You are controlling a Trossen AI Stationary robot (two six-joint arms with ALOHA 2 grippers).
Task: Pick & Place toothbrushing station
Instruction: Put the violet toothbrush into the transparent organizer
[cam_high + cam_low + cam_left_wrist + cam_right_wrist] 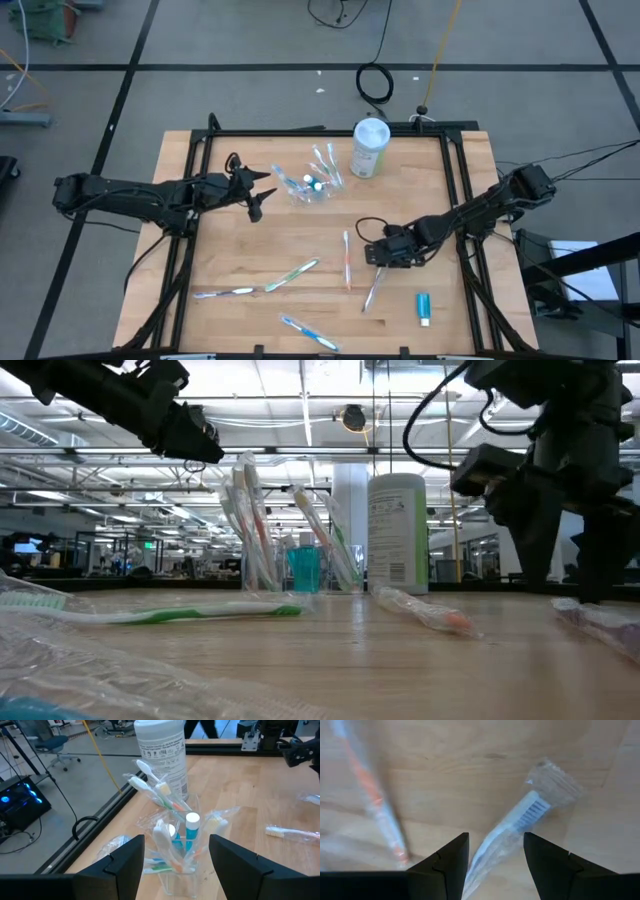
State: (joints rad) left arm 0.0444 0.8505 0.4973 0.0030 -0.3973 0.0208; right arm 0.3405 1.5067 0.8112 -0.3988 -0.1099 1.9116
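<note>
wrapped toothbrush (512, 827) is lying between the right gripper (495, 862)'s open fingers; closing comes next. left gripper (175, 862), fingers open, is hovering before the cup (177, 870).

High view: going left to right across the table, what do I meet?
Left gripper → cup → canister → right gripper → blue tube.

Matt wooden table (240, 260); clear glossy plastic cup (180, 875); crinkly film-wrapped toothbrushes (292, 273).
</note>
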